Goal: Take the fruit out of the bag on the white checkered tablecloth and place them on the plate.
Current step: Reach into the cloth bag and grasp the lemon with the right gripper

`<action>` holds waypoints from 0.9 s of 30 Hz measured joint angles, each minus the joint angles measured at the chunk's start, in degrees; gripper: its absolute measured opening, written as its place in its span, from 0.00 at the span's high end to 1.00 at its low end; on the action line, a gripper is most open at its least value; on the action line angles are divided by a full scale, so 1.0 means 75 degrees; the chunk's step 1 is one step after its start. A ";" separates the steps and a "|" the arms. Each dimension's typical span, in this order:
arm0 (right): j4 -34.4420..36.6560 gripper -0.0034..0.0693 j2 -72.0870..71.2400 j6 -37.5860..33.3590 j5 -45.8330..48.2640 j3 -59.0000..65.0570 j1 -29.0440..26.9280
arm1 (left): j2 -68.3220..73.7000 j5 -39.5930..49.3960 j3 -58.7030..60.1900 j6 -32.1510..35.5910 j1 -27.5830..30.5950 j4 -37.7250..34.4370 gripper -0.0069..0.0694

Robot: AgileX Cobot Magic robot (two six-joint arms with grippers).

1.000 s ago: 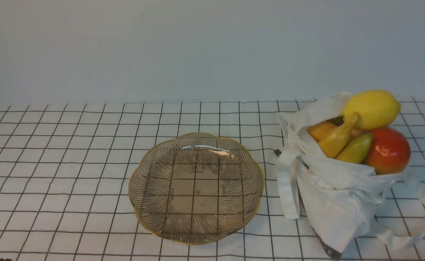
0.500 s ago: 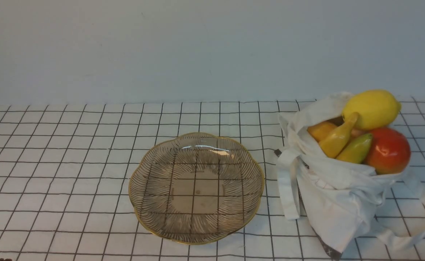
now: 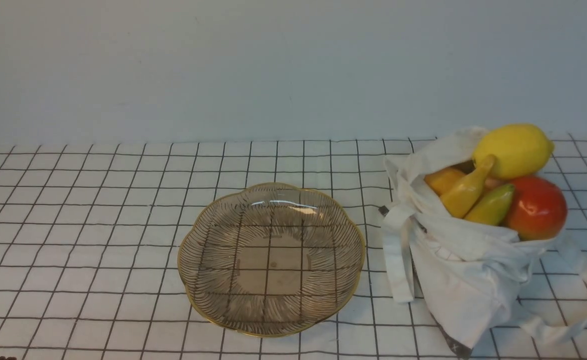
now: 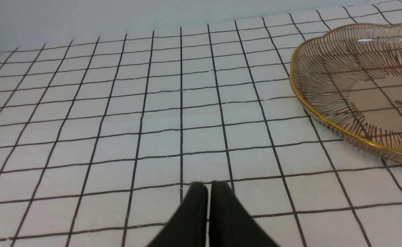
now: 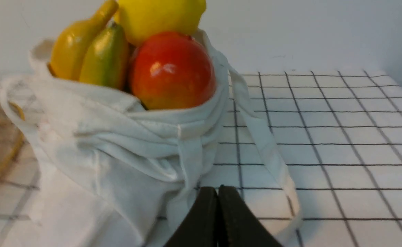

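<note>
White checkered tablecloth (image 3: 98,210): covers the whole work surface up to the pale wall. Bag (image 3: 468,280): off-white cloth tote, slumped on the cloth at my right, mouth open upward, one strap looped on the cloth at its far right. Plate (image 3: 208,235): brownish glass with a gold scalloped rim, flat on the cloth at centre, just left of the bag, the grid showing through it. Fruit, all piled in the bag's mouth: lemon (image 3: 513,150) on top; apple (image 3: 536,207) below it at the right; yellow banana (image 3: 466,192) and green banana (image 3: 491,205) side by side; orange piece (image 3: 442,180) tucked at the left. My right gripper (image 5: 218,190): fingertips pressed together, holding nothing, low before the bag. My left gripper (image 4: 208,187): fingertips pressed together, holding nothing, over bare cloth beside the plate.
</note>
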 joint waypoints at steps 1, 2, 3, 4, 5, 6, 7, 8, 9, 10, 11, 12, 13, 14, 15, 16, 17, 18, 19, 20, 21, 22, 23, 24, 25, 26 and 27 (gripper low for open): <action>0.0167 0.97 0.0000 0.0111 -0.0170 0.0016 0.0000 | 0.0000 0.0000 0.0000 0.0000 0.0000 0.0000 0.92; 0.0809 0.97 0.0000 0.0373 -0.0594 0.0021 0.0000 | 0.0000 0.0000 0.0000 0.0000 0.0000 0.0000 0.92; 0.1100 0.97 0.0000 0.0548 -0.0816 0.0021 0.0000 | 0.0000 0.0000 0.0000 0.0000 0.0000 0.0000 0.92; 0.1584 0.97 0.0000 0.0746 -0.1193 0.0021 0.0000 | 0.0000 0.0000 0.0000 0.0000 0.0000 0.0000 0.92; 0.2060 0.97 0.0000 0.0912 -0.1537 0.0021 0.0000 | 0.0000 0.0000 0.0000 0.0000 0.0000 0.0000 0.92; 0.2582 0.97 0.0000 0.1061 -0.1883 0.0021 0.0000 | 0.0000 0.0000 0.0000 0.0000 0.0000 0.0000 0.92; 0.2874 0.97 0.0000 0.1101 -0.2025 0.0021 0.0000 | 0.0000 0.0000 0.0000 0.0000 0.0000 0.0000 0.92; 0.3107 0.97 0.0000 0.1134 -0.2222 0.0021 0.0000 | 0.0000 0.0000 0.0000 0.0000 0.0000 0.0000 0.92; 0.3417 0.97 0.0000 0.1174 -0.2425 0.0021 0.0000 | 0.0000 0.0000 0.0000 0.0000 0.0000 0.0000 0.92; 0.3567 0.97 0.0000 0.1196 -0.2502 0.0021 0.0000 | 0.0000 0.0000 0.0000 0.0000 0.0000 0.0000 0.92; 0.3567 0.97 0.0000 0.1196 -0.2502 0.0021 0.0000 | 0.0000 0.0000 0.0000 0.0000 0.0000 0.0000 0.92; 0.3721 0.97 0.0000 0.1213 -0.2558 0.0021 0.0000 | 0.0000 0.0000 0.0000 0.0000 0.0000 0.0000 0.92; 0.3786 0.97 0.0000 0.1213 -0.2620 0.0021 0.0000 | 0.0000 0.0000 0.0000 0.0000 0.0000 0.0000 0.92; 0.3843 0.97 0.0000 0.1203 -0.2726 0.0021 0.0000 | 0.0000 0.0000 0.0000 0.0000 0.0000 0.0000 0.92; 0.3868 0.97 0.0000 0.1179 -0.2852 0.0021 0.0000 | 0.0000 0.0000 0.0000 0.0000 0.0000 0.0000 0.92; 0.3885 0.97 0.0000 0.1165 -0.2945 0.0021 0.0008 | 0.0000 0.0000 0.0000 0.0000 0.0000 0.0000 0.92; 0.3888 0.97 0.0000 0.1126 -0.3016 0.0021 0.0008 | 0.0000 0.0000 0.0000 0.0000 0.0000 0.0000 0.92; 0.3903 0.97 0.0000 0.1070 -0.3001 -0.0036 0.0023 | 0.0000 0.0000 0.0000 0.0000 0.0000 0.0000 0.92; 0.3910 0.97 0.0000 0.1029 -0.2927 -0.0110 0.0033 | 0.0000 0.0000 0.0000 0.0041 0.0000 0.0000 0.92; 0.3903 0.97 0.0000 0.0955 -0.2763 -0.0311 0.0041 | 0.0000 0.0000 0.0000 0.0000 0.0000 0.0000 0.92; 0.3866 0.97 0.0063 0.0836 -0.2558 -0.0597 0.0058 | 0.0000 0.0000 0.0000 0.0000 0.0000 0.0000 0.92; 0.3795 0.97 0.0277 0.0661 -0.2218 -0.1089 0.0075 | 0.0000 0.0000 0.0000 0.0000 0.0000 0.0000 0.92; 0.3778 0.97 0.0380 0.0595 -0.2162 -0.1168 0.0075 | 0.0000 0.0000 0.0000 0.0000 0.0000 0.0000 0.92; 0.3558 0.97 0.0951 0.0285 -0.1563 -0.1898 0.0075 | 0.0000 0.0000 0.0000 0.0000 0.0000 0.0000 0.92; 0.3412 0.97 0.1411 0.0097 -0.1178 -0.2320 0.0075 | 0.0000 0.0000 0.0000 0.0000 0.0000 0.0000 0.92; 0.3252 0.97 0.1935 -0.0085 -0.0762 -0.2753 0.0075 | 0.0000 0.0000 0.0000 0.0000 0.0000 0.0000 0.92; 0.3125 0.97 0.2383 -0.0217 -0.0498 -0.3014 0.0075 | 0.0000 0.0000 0.0000 0.0000 0.0000 0.0000 0.92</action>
